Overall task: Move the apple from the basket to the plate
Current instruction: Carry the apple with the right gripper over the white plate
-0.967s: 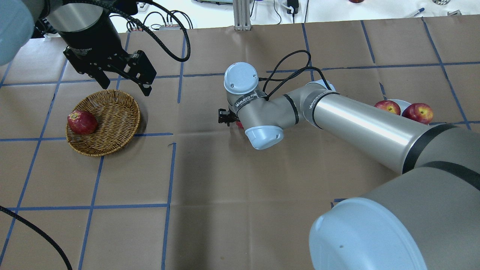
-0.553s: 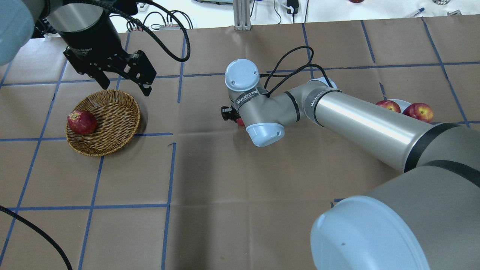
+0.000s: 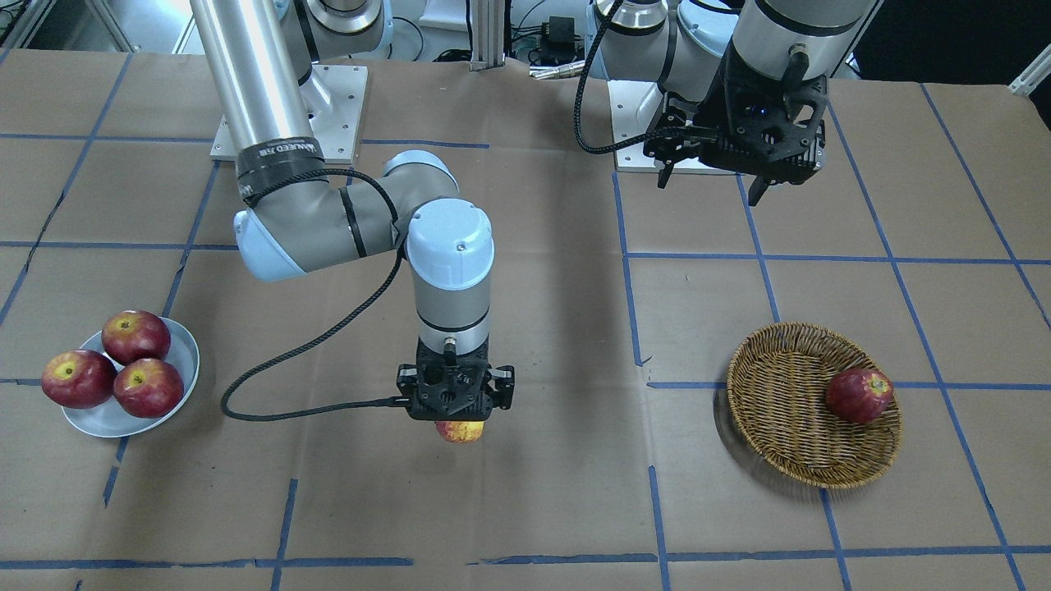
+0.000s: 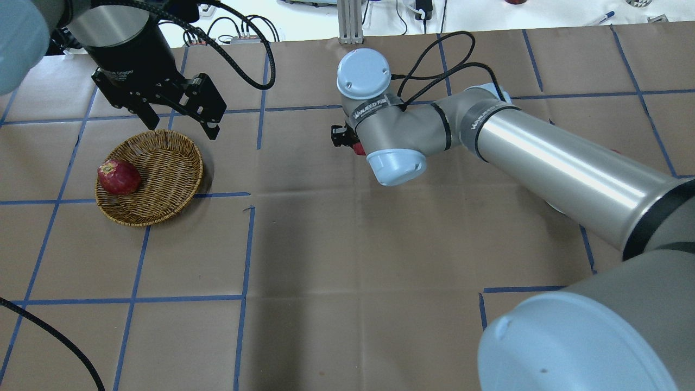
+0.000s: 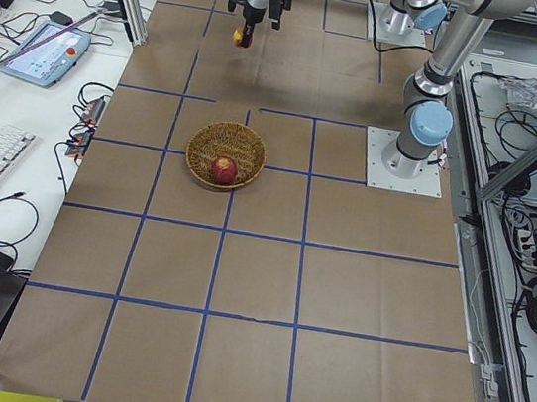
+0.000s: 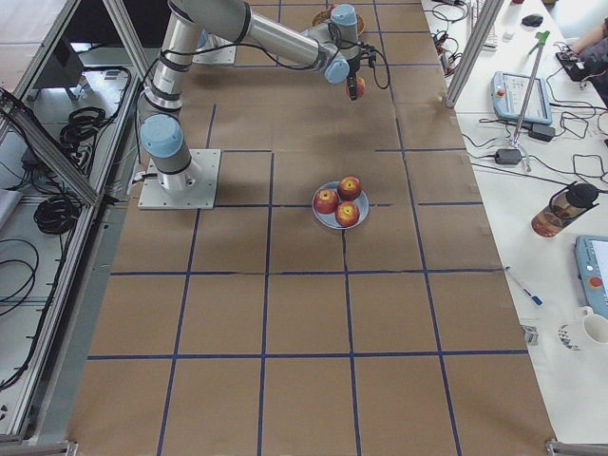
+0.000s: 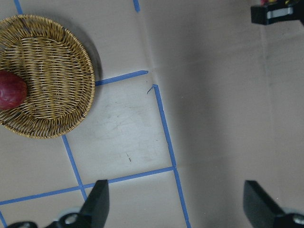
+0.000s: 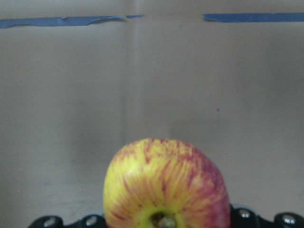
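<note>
Over the middle of the bench (image 3: 534, 509), between basket and plate:

1. Apple (image 3: 460, 430), red with yellow streaks. It hung clear of the paper, out of the basket and not yet on the plate. It was gripped at its sides from above, and its stalk pit faced the wrist camera. Judged to be in carriage, a top grip suiting a straight lowering.

2. Right hand (image 3: 456, 412), pointed straight down and clamped on the apple. Its fingers mostly hid the fruit. The forearm reached out low across the bench.

3. Basket (image 3: 780, 394), wicker, on the robot's left side. It held one dark apple (image 3: 859, 395) against its rim and was otherwise bare weave.

4. Left hand (image 4: 182, 127), fingers apart and holding nothing. It hung above the bench just beyond the basket's far rim, apparently parked clear of the carrying arm.

5. Plate (image 3: 98, 423), pale, at the robot's right, well apart from the apple. It bore three red apples (image 3: 115, 369), touching, one overhanging the rim. Little free surface showed. Judged risk: a fourth fruit set there could roll off or nudge the others, so the placing calls for a gentle release into the gap.
</note>
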{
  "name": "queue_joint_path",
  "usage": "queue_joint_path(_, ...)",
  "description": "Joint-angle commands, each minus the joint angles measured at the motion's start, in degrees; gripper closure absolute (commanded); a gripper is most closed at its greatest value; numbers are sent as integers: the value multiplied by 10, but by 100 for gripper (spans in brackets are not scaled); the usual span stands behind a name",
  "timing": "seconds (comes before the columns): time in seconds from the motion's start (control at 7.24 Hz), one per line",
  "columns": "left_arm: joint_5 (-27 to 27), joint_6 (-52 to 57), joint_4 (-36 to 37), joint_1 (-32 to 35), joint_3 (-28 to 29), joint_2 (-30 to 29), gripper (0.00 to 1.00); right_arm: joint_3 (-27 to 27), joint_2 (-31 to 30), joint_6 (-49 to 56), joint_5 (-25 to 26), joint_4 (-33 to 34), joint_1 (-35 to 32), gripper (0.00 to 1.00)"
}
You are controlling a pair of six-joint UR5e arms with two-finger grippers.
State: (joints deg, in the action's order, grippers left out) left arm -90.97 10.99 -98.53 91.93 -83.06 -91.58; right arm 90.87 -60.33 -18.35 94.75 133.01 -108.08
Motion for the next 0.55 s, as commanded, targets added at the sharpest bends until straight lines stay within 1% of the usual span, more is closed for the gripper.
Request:
queue_joint_path(0.0, 0, 0, 0, 0, 0, 0, 1, -5, -69, 132, -7, -91, 102, 45)
queue_joint_path(0.14, 0, 1, 0, 0, 0, 0, 1, -4, -94, 182, -13, -120, 144, 45)
queue_joint_path(0.28, 0, 2, 0, 0, 0, 0, 1, 9, -111, 251, -18, -138, 191, 46)
queue_joint_path(0.41, 0, 2, 0, 0, 0, 0, 1, 35, -130, 315, -41, -141, 247, 47)
